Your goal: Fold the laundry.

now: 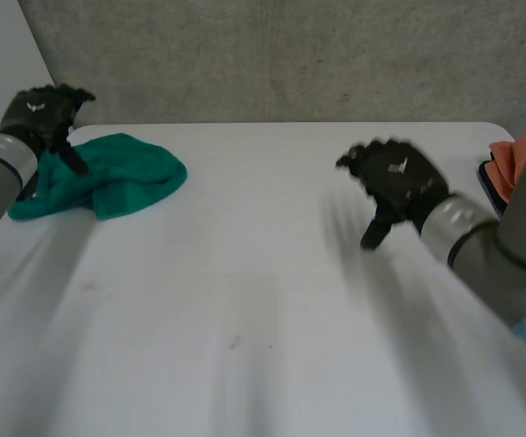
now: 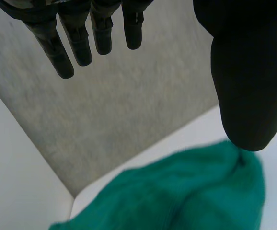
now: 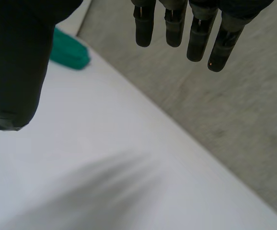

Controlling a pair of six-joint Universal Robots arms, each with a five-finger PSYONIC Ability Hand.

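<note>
A crumpled green cloth (image 1: 108, 176) lies at the far left of the white table (image 1: 263, 300). My left hand (image 1: 43, 114) hovers above the cloth's left end, fingers relaxed and holding nothing. In the left wrist view the green cloth (image 2: 177, 191) lies below the thumb (image 2: 246, 86) and fingers (image 2: 81, 33), apart from them. My right hand (image 1: 398, 187) hangs over the table's right middle, open and empty. In the right wrist view its fingers (image 3: 191, 28) and thumb (image 3: 16, 62) are spread above bare table, with the green cloth (image 3: 67, 50) far off beyond the thumb.
An orange cloth on a dark thing (image 1: 504, 168) sits at the table's far right edge, behind my right arm. A grey wall (image 1: 290, 55) backs the table.
</note>
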